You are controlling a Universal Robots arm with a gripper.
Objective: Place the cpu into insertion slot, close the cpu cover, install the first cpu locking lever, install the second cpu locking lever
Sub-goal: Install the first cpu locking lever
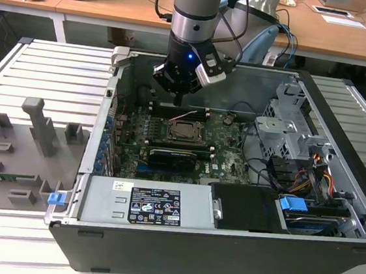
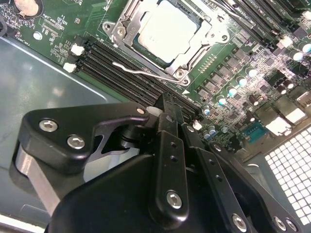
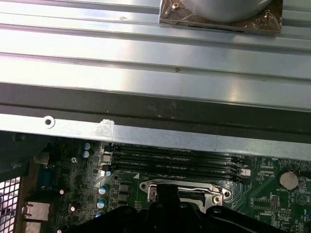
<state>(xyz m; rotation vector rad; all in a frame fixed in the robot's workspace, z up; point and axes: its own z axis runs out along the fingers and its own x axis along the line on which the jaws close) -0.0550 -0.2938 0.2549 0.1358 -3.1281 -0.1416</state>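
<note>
Silvery-grey cpu (image 2: 167, 29) sits in the insertion slot (image 2: 112, 30) inside the open computer case (image 1: 223, 252). In the exterior view, the pincer (image 1: 177, 100), closed and empty, hovers at the slot's 12 o'clock.

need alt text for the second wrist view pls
The cpu sits framed by the silvery cpu cover, which lies flat around it on a green motherboard. A thin wire locking lever stands raised, angling away from the cover's edge over black memory slots. The black gripper looms in the foreground, aimed toward those slots.
</note>
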